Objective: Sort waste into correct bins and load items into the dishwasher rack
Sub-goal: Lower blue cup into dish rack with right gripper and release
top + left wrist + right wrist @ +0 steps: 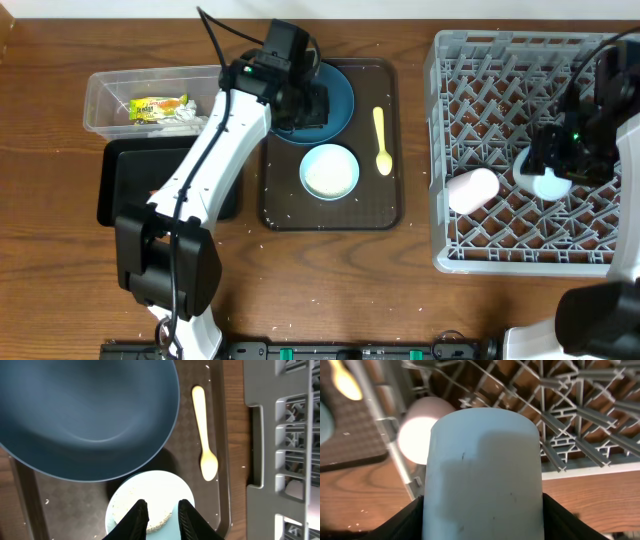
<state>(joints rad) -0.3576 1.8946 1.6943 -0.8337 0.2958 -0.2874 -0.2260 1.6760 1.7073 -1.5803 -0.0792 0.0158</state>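
Note:
My left gripper (pixel 312 105) hangs above the dark blue plate (pixel 340 95) on the brown serving tray (pixel 330 215). Its jaws stand narrowly open with nothing between them (pixel 162 507). Below the fingertips is the pale bowl (pixel 150 495) with white rice (pixel 145 505) in it. The yellow spoon (pixel 205 435) lies to its right. My right gripper (pixel 555 170) is shut on the light blue cup (pixel 485 470) over the grey dishwasher rack (pixel 440 120). A pinkish-white cup (pixel 472 190) lies on its side in the rack beside it.
The clear tub (pixel 100 100) at the far left holds the yellow-green wrapper (pixel 158 107) and crumpled white paper (pixel 185 118). The black tray (pixel 125 190) sits in front of it, partly under my left arm. Loose rice grains dot the serving tray and table.

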